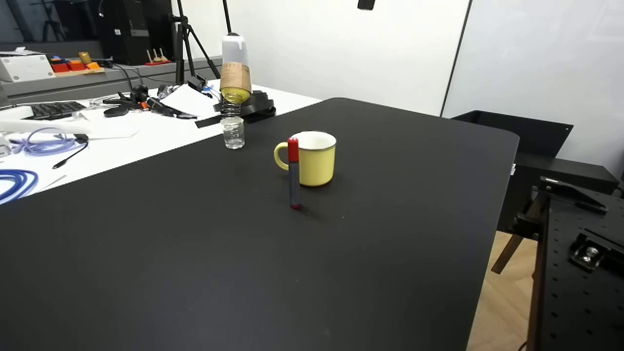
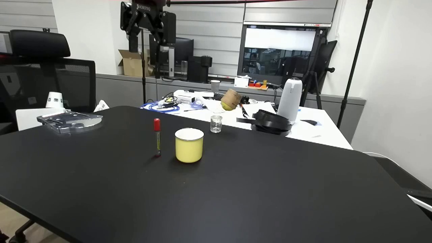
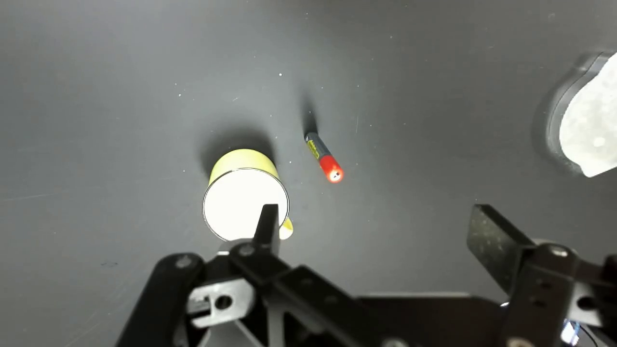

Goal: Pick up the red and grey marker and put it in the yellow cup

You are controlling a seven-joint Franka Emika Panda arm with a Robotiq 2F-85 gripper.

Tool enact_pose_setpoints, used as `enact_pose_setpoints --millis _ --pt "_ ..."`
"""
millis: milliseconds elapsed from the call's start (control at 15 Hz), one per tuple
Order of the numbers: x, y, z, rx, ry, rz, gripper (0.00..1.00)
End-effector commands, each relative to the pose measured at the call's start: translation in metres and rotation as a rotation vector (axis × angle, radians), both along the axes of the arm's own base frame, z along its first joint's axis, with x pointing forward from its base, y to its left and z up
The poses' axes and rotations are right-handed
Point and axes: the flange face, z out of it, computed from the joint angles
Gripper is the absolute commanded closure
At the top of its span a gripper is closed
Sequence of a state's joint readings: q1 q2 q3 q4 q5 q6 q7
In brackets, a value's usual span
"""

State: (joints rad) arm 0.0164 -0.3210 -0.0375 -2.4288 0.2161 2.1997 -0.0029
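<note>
The red and grey marker stands upright on the black table, red end up, in both exterior views (image 1: 294,183) (image 2: 158,138). The yellow cup stands upright beside it, with a small gap between them in one exterior view (image 1: 318,165) (image 2: 189,150). Its handle shows in an exterior view. In the wrist view the marker (image 3: 324,156) is right of the cup (image 3: 243,161), whose white inside is glaring. My gripper (image 3: 376,207) is open and empty. It hangs high above the table in an exterior view (image 2: 145,64). One finger overlaps the cup in the wrist view.
A small clear glass (image 2: 216,124) stands near the table edge behind the cup. A flat clear plastic piece (image 2: 72,121) lies at the far left; it also shows in the wrist view (image 3: 590,120). A cluttered white table (image 1: 195,134) adjoins the black table (image 1: 219,273).
</note>
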Motion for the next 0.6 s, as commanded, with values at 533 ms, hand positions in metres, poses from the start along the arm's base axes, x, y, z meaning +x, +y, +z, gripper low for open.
enact_pose_setpoints --millis 533 --pt "0.020 -0.002 -0.036 -0.037 0.026 -0.018 0.00"
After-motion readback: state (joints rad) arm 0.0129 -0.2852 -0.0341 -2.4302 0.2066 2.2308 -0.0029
